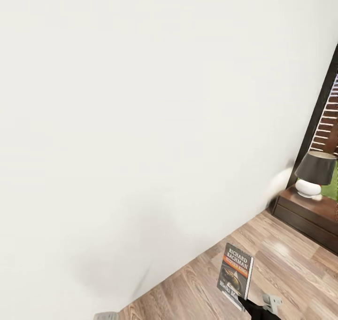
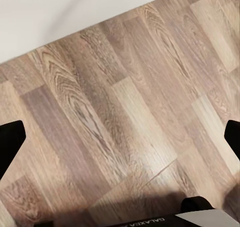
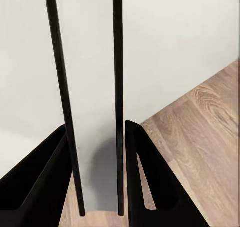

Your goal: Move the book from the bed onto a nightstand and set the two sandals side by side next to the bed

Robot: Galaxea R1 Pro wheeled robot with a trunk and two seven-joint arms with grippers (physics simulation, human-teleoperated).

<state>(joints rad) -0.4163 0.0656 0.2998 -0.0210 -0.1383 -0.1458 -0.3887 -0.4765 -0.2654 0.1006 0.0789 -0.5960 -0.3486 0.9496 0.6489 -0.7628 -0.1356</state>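
Observation:
The book [image 1: 236, 275] stands upright low over the wood floor, its grey cover with "Richard Bachman" and an orange band facing me. My right gripper [image 1: 245, 304] is shut on its lower edge. In the right wrist view the book [image 3: 95, 112] appears edge-on, pinched between the two black fingers [image 3: 45, 177]. One nightstand [image 1: 305, 212], dark brown, stands against the wall at the far right. My left gripper [image 2: 120, 139] hangs open over bare floor planks. The bed and the sandals are out of view.
A white wall [image 1: 141, 99] is close ahead. A lamp [image 1: 315, 173] with a dark shade and white base stands on the nightstand. A black-framed window [image 1: 328, 118] rises behind it. Wood floor [image 1: 291, 263] stretches toward the nightstand.

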